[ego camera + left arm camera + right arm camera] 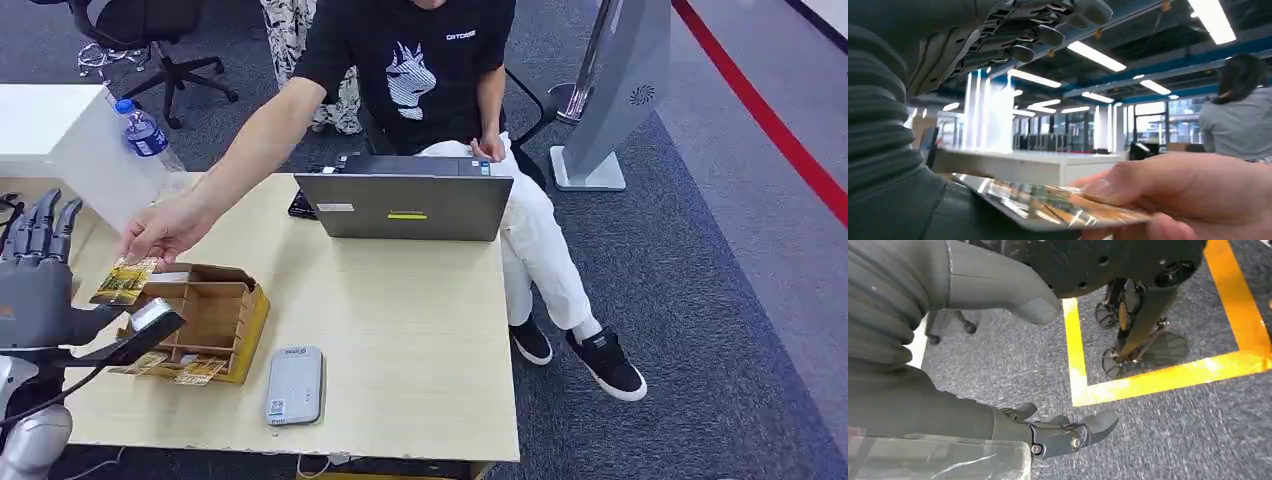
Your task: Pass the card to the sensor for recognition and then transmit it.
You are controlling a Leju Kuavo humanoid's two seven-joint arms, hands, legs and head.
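Card (124, 281) sits at the left end of the counter (400, 330), held up off the surface and lying roughly flat, its long axis running from the person's hand (165, 228) down toward the robot's left hand (40, 290). The person's fingers pinch its far edge. In the left wrist view the card (1048, 205) is seen nearly edge-on, glossy and patterned, with the person's fingertips (1128, 185) on top of it and the thick grey thumb (948, 210) just beneath its near end; whether the thumb actually touches the card I cannot tell. The left hand's dark fingers (1038, 35) are stretched out straight and spread well above the card, so the hand is wide apart and clamped on nothing.

Just beside the card stands a brown cardboard box (210, 315) with compartments, more cards lying at its front edge. A small grey reader (295, 385) lies flat on the counter near the box, toward the robot. A grey laptop (405, 200) stands at the far side in front of the seated person.

The right hand (1058, 432) hangs over grey carpet with yellow tape lines, its fingers stretched out open and holding nothing.
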